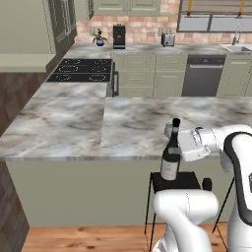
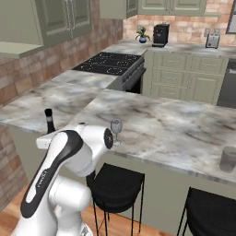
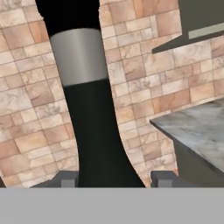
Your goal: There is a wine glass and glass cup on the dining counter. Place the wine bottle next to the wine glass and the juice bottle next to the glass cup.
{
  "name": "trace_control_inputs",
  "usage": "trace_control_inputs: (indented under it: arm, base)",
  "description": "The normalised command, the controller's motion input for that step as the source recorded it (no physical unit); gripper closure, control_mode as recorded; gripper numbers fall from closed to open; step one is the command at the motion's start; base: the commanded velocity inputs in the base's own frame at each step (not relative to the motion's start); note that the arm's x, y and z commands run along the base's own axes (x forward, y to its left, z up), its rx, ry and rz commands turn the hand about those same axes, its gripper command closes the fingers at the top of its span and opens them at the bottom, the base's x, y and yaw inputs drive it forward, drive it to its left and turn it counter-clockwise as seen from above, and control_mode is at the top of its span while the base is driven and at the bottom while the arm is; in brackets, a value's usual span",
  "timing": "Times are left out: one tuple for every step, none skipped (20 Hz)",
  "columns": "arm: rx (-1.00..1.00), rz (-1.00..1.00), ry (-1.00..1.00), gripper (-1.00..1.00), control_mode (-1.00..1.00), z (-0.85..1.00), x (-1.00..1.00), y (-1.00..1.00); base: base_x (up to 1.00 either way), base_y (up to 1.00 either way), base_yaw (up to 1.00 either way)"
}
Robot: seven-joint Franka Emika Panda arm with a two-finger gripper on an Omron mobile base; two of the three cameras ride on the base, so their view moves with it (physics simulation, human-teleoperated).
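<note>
I have the pincer (image 3: 111, 179) pinching the wine bottle (image 1: 171, 156), not yet set beside the wine glass (image 2: 116, 131) on the bench (image 1: 123, 125); juice bottle untouched, I judge.

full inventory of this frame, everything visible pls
wine bottle: 1, near-black, pale label, held at the counter's near edge
wine glass: 1, clear, on the counter near its edge
glass cup: 1, clear, counter, far right
dining counter: 1, grey-white marble
stools: 2, black seats, under the counter's edge
stove: 1, black, back left
coffee machine: 1, black, back counter
plant: 1, green, blue pot, beside the machine
toaster: 1, silver, back counter
dishwasher: 1, dark
sink: 1, white, back right
gripper: 1, dark fingertips either side of the bottle
</note>
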Motion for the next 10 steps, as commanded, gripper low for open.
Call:
trace_control_inputs:
  arm:
    - [0.0,-0.16,0.0,1.0,-1.0,0.34,0.0,-0.27]
    - [0.0,-0.14,0.0,1.0,-1.0,0.37,0.02,-0.3]
    - [0.0,-0.14,0.0,1.0,-1.0,0.35,0.03,-0.32]
    - [0.0,-0.14,0.0,1.0,-1.0,0.35,0.04,-0.34]
    - [0.0,-0.14,0.0,1.0,-1.0,0.31,0.06,-0.34]
    - [0.0,-0.13,0.0,1.0,-1.0,0.26,0.07,-0.33]
    - [-0.03,-0.1,0.0,1.0,-1.0,0.21,0.09,-0.36]
    - [-0.08,-0.03,0.0,1.0,-1.0,0.11,0.05,-0.4]
    - [-0.05,0.0,0.04,1.0,-1.0,0.01,0.09,-0.47]
    - [-0.05,0.0,0.11,1.0,-1.0,0.0,0.17,-0.49]
  base:
    - [0.0,0.0,0.0]
    - [0.0,0.0,0.0]
    - [0.0,0.0,0.0]
    - [0.0,0.0,0.0]
    - [0.0,0.0,0.0]
    - [0.0,0.0,0.0]
    - [0.0,0.0,0.0]
    - [0.0,0.0,0.0]
    - [0.0,0.0,0.0]
    - [0.0,0.0,0.0]
